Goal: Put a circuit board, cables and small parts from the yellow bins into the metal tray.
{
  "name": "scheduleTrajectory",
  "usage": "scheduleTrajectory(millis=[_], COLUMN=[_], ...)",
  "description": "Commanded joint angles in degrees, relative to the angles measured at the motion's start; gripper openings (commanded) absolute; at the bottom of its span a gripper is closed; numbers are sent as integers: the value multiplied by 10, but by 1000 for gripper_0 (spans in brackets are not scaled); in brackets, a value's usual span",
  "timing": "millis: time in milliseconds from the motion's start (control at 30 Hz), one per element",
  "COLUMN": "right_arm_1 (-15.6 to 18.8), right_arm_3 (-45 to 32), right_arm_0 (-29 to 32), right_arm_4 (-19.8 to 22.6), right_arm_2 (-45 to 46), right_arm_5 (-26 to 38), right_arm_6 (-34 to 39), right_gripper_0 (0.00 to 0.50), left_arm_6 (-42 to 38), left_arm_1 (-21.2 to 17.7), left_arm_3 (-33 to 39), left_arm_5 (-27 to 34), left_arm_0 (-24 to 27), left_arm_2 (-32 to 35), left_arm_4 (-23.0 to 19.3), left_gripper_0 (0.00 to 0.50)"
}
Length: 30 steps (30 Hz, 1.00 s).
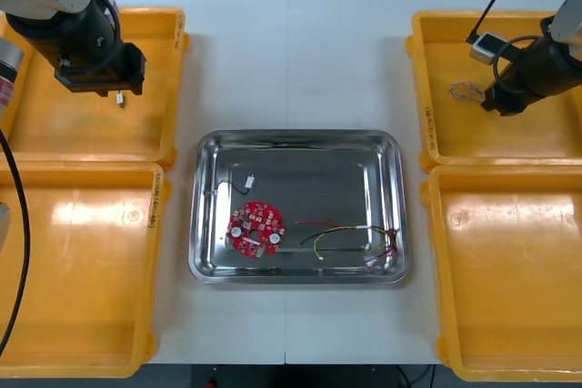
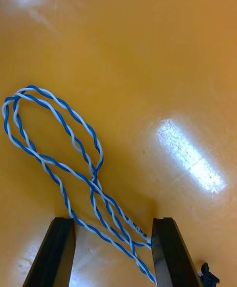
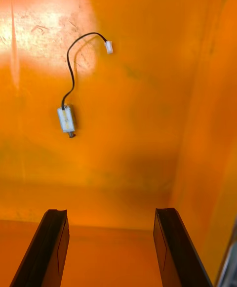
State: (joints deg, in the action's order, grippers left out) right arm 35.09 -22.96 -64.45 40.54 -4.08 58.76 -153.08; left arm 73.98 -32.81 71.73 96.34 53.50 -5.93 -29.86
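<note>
I logged, nearest: metal tray (image 1: 296, 138) on the worktop (image 1: 291, 61), which held a red circuit board (image 1: 255, 228) and red and yellow cable (image 1: 350, 235). Far left yellow bin (image 1: 91, 129): left pincer (image 3: 109, 213) hung, fingers apart, near a small metal part (image 3: 66, 120). Far right yellow bin (image 1: 491, 138): right pincer (image 2: 113, 220) stood, fingers apart, astride the blue and white cable (image 2: 64, 158).

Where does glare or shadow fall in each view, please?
Front view: glare on both near yellow bins. Right wrist view: bright streak beside the twisted blue and white cable, beyond the open right gripper. Left wrist view: glare around the black cable, shadow before the open left gripper.
</note>
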Motion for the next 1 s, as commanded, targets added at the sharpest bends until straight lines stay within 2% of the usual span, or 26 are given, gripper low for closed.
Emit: scheduleTrajectory(millis=[33, 100, 133, 167, 233, 700, 1000], right_arm_1=[-1, -1, -2, -1, -1, 1, 17], right_arm_3=[-9, -9, -9, -9, -9, -10, -74], right_arm_0=[17, 18, 18, 18, 18, 18, 17], right_arm_4=[23, 23, 23, 23, 24, 33, 29], right_arm_2=[-8, -8, -8, -8, -8, -8, -8], right_arm_5=[-13, -14, -14, -14, -14, -12, 80], right_arm_6=[-19, -19, -19, -19, -19, -19, -19], right_gripper_0=[448, 440, 282, 228, 0, 0, 0], left_arm_6=[71, 76, 79, 81, 86, 133, 153], left_arm_1=[-25, -25, -25, -25, -24, -23, -16], left_arm_3=[-32, -46, -55, -59, -79, -193, -243], left_arm_5=[-33, -45, -53, -57, -73, -171, -233], left_arm_0=[40, 42, 44, 45, 49, 73, 77], left_arm_2=[17, 17, 17, 17, 18, 21, 21], left_arm_4=[17, 22, 23, 25, 29, 42, 38], left_gripper_0=[500, 500, 500, 500, 500, 500, 500])
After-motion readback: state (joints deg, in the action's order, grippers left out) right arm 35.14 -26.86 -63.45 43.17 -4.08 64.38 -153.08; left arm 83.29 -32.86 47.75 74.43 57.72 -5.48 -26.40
